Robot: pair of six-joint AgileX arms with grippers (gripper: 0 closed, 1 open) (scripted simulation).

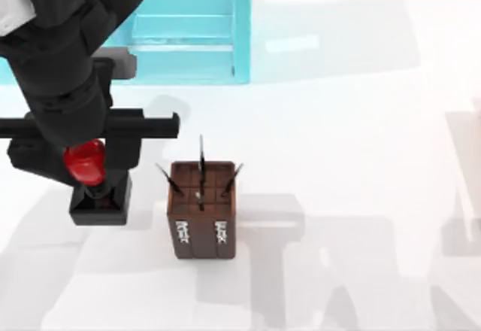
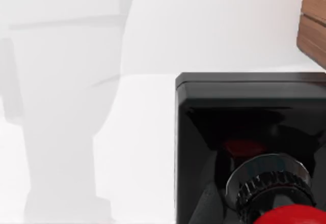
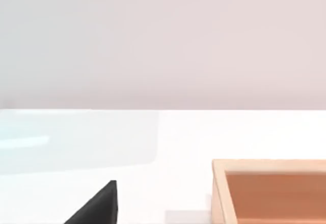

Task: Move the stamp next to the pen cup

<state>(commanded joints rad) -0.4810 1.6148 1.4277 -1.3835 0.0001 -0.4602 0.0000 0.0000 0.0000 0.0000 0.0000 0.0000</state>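
The stamp stands to the left of the pen cup with a narrow strip of table between them. Its red knob tops a black stem and a squarish black base. My left gripper reaches down from the upper left, and its black fingers press on both sides of the knob. The left wrist view looks down on the stamp, with a brown corner of the pen cup beyond it. Thin dark pens stick out of the cup's gridded top.
A turquoise shelf unit stands at the back, behind my left arm. My right arm is parked off the top view's right side; its wrist view shows a light wooden box and a black fingertip of its gripper over the white table.
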